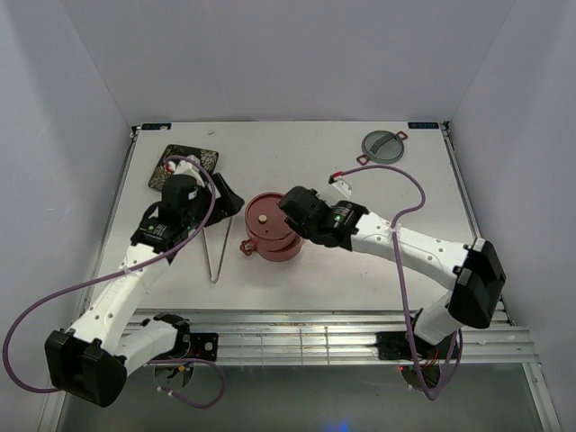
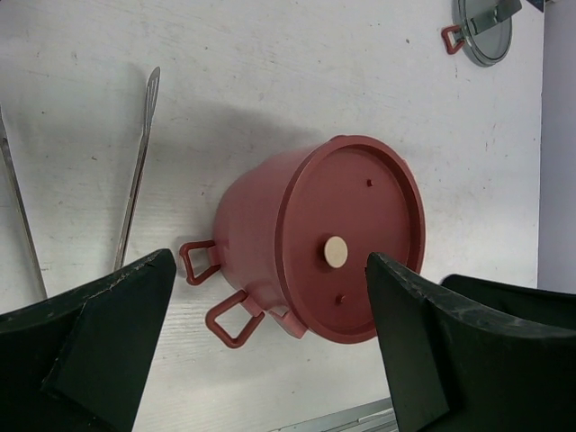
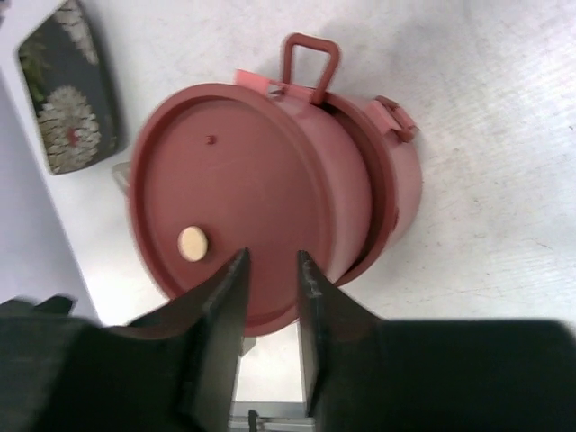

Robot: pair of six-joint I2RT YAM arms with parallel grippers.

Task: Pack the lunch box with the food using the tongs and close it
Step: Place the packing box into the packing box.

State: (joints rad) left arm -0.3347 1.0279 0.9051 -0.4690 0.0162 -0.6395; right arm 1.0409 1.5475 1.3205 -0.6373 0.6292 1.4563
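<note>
White table [image 1: 378, 261] carried everything. Lunch box [image 1: 270, 238] sat mid-table, two dark-red bowls stacked, red disc lid [image 3: 243, 180] on top, beige knob [image 3: 193, 243] off-centre. Patterned plate [image 1: 169, 164] at far left, partly under left arm. Grey metal lid [image 1: 382, 145] far right, well apart from box. Tongs [image 1: 214, 256] lay flat just left of box, V joint toward near edge, nothing gripping them. Left gripper [image 2: 270, 265] spread wide, empty, near box. Right gripper [image 3: 272, 256] hung over lid rim, fingers narrowly parted, clamping nothing
</note>
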